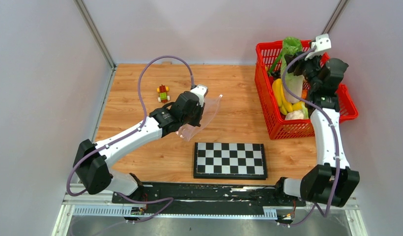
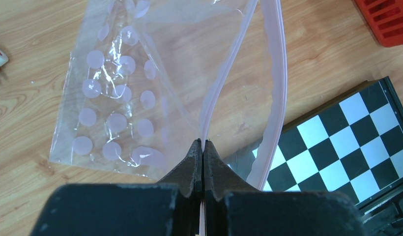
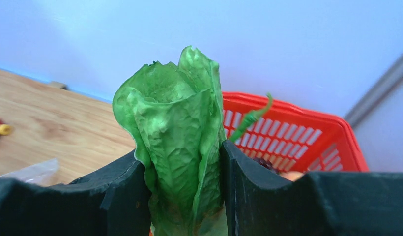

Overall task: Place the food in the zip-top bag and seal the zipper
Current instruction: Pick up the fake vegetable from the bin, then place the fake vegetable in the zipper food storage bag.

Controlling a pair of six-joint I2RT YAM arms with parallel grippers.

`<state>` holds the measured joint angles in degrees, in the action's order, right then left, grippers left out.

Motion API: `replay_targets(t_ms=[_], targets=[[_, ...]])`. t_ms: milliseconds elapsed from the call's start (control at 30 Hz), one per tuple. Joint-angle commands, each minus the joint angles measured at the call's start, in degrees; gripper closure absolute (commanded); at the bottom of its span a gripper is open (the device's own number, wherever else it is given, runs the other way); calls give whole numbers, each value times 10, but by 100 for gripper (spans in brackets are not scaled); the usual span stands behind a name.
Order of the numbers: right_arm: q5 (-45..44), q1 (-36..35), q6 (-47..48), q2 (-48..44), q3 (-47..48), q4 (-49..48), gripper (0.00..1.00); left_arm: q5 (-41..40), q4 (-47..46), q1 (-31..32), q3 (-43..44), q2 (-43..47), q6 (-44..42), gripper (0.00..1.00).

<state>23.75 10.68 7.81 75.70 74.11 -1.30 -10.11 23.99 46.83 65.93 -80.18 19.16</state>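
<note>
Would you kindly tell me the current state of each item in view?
zip-top bag, empty, mouth open, held up by one edge.
zipper, unsealed, one strip pinched in the left jaws.
lettuce, upright, clamped between the right jaws.
red basket, holding bananas and other food.
chessboard, flat on the table.
toy-brick figure, on the table, untouched.

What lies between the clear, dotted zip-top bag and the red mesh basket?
Nothing: the top view shows only bare wooden table between the clear dotted bag and the red mesh basket.

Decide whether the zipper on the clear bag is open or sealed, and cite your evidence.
Open. In the left wrist view the zipper splits into two pink strips with a gap between them; the left gripper pinches one strip.
</note>
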Motion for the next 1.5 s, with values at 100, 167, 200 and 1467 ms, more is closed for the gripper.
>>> replay_targets(t_ms=[100, 167, 200, 1467], targets=[[128, -3, -95, -98, -88, -234, 100, 14, -14, -6, 8, 2, -4, 100], [136, -3, -114, -117, -101, -256, 100, 16, -14, -7, 9, 0, -4, 100], [136, -3, -128, -126, -108, -270, 100, 17, -13, -7, 11, -1, -4, 100], [23, -369, -388, -138, -331, -790, 100, 98, -75, -19, -5, 54, 61, 100]])
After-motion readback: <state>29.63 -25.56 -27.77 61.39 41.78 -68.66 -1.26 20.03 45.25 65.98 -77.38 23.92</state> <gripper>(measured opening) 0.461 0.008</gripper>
